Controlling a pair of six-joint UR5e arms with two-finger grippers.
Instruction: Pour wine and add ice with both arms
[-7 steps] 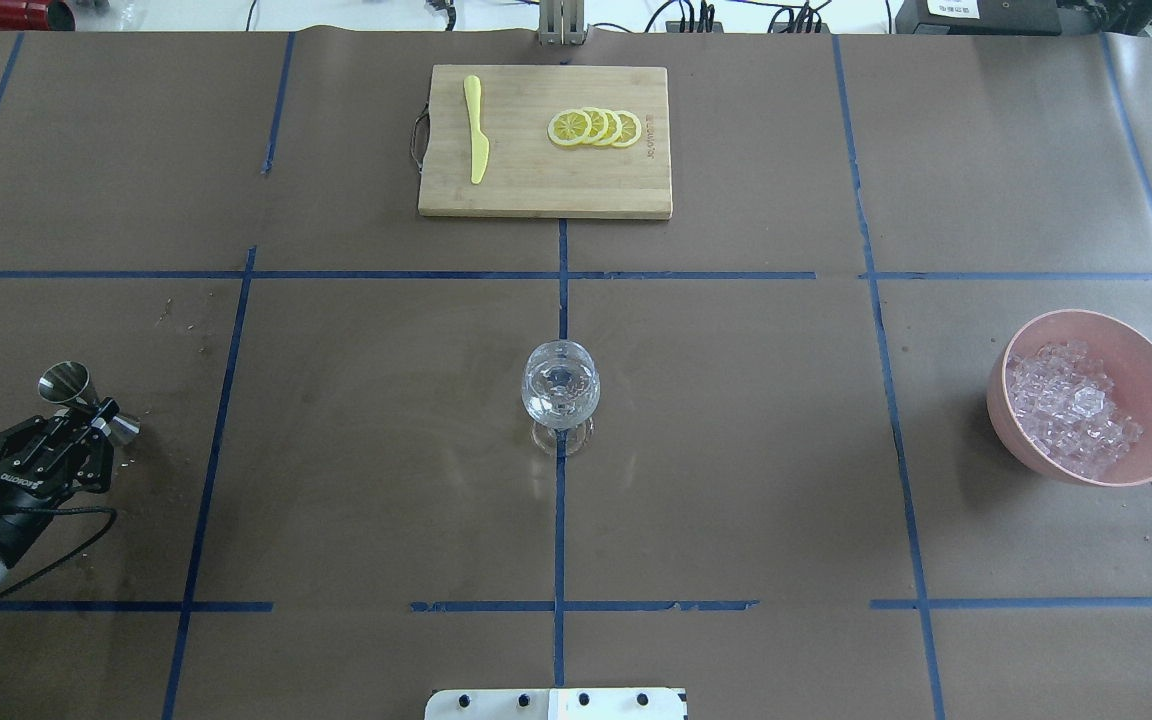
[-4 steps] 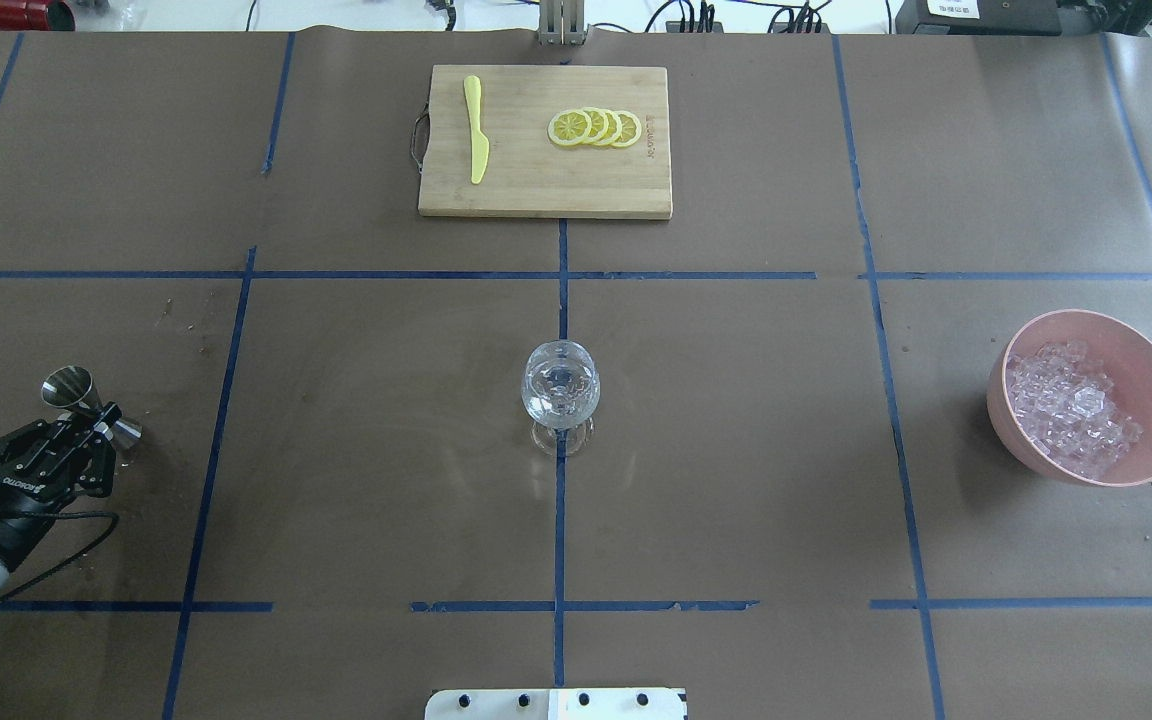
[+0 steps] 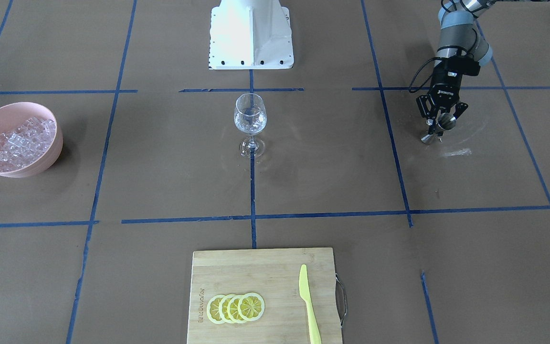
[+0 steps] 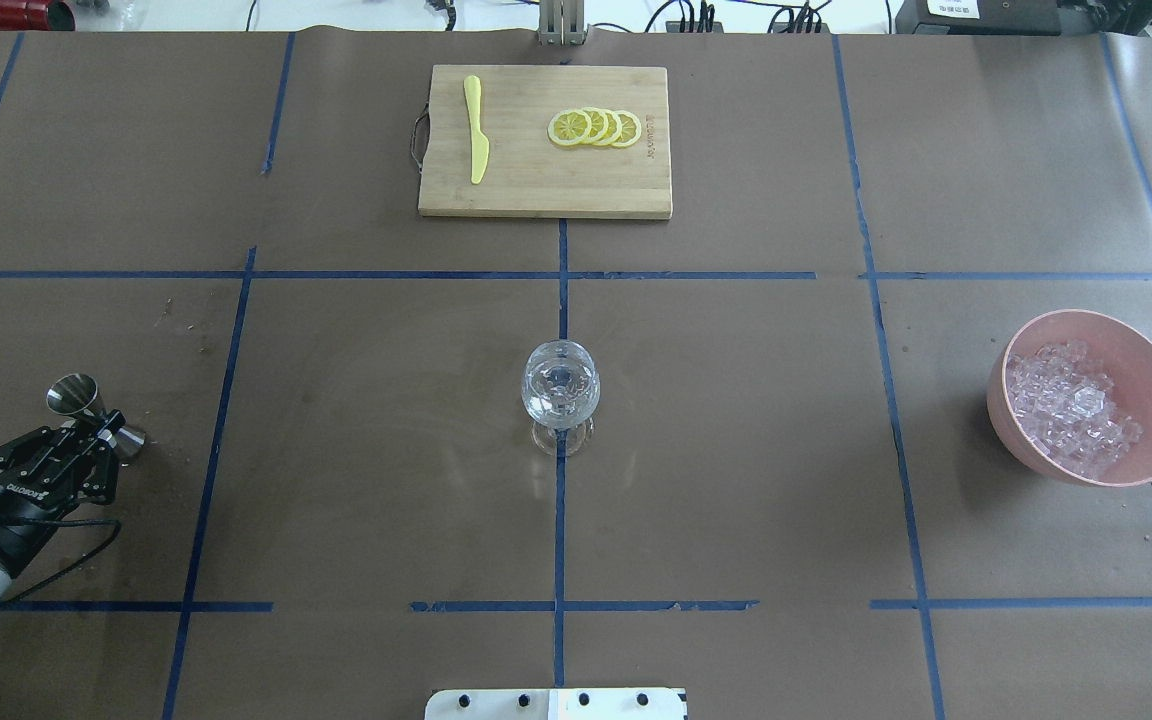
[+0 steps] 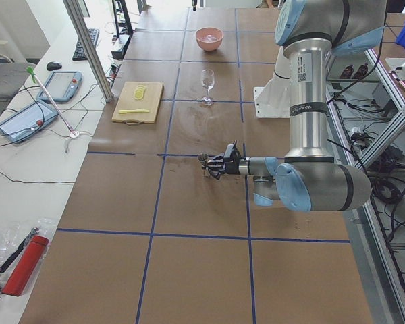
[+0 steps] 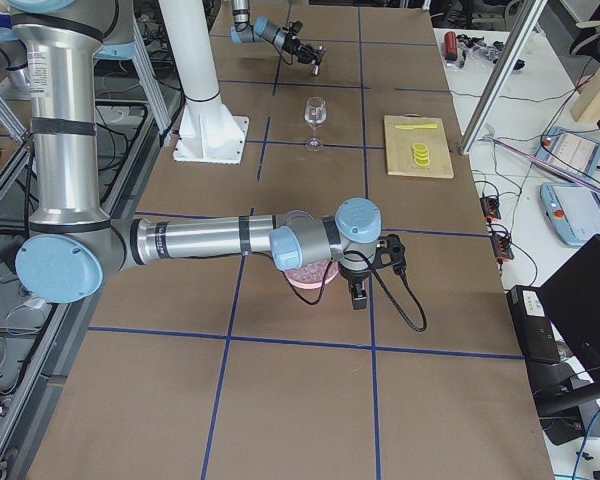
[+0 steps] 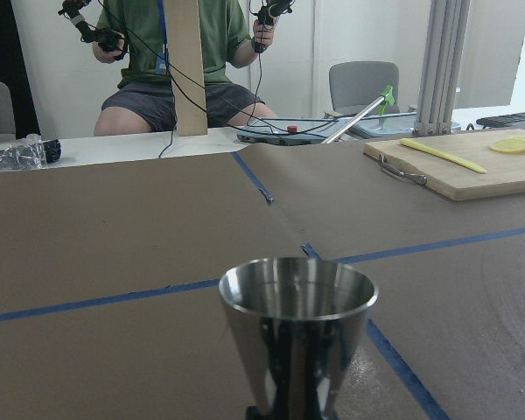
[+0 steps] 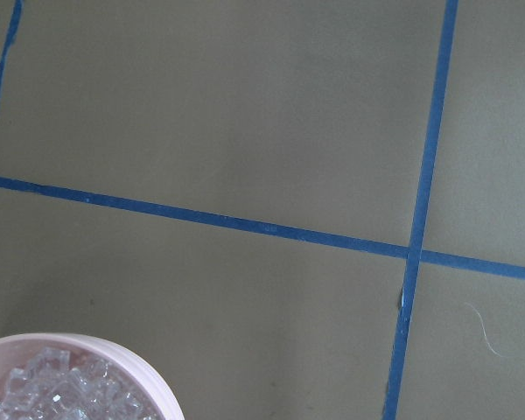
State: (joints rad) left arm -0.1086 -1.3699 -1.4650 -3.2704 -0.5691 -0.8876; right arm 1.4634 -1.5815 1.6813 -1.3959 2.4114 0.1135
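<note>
Ice point(image 4: 1071, 405) lies heaped in a pink bowl point(image 4: 1151, 345) near the right edge of the worktop point(image 4: 736, 450), about midway between the robot's edge and the far one. The cubes are small and clear. The right arm point(image 6: 200, 240) reaches out over this spot. Its wrist view looks straight down on brown paper and blue tape lines, with only a piece of the bowl's rim and a few cubes in the lower left corner. The right claw point(image 6: 360, 296) shows best in the side view from the right end, small and dark, pointing downward close to the bowl. I cannot tell whether it is spread or pressed together.

Near the left edge, the left claw point(image 4: 101, 432) pinches a steel measuring cup point(image 4: 76, 393) at its narrow waist. The cup is double-ended, with one cone above the fingers and one below. The lower cone sits low over the paper, but I cannot tell whether it touches. The left wrist view shows the open upper mouth close up, shiny and round.

A stemmed glass point(image 4: 560, 385) stands upright in the middle of the worktop on a blue tape line, well apart from both claws. At the middle of the far edge lies a wooden board point(image 4: 536, 190) carrying a yellow knife point(image 4: 476, 130) and four overlapping lemon slices point(image 4: 596, 127).
</note>
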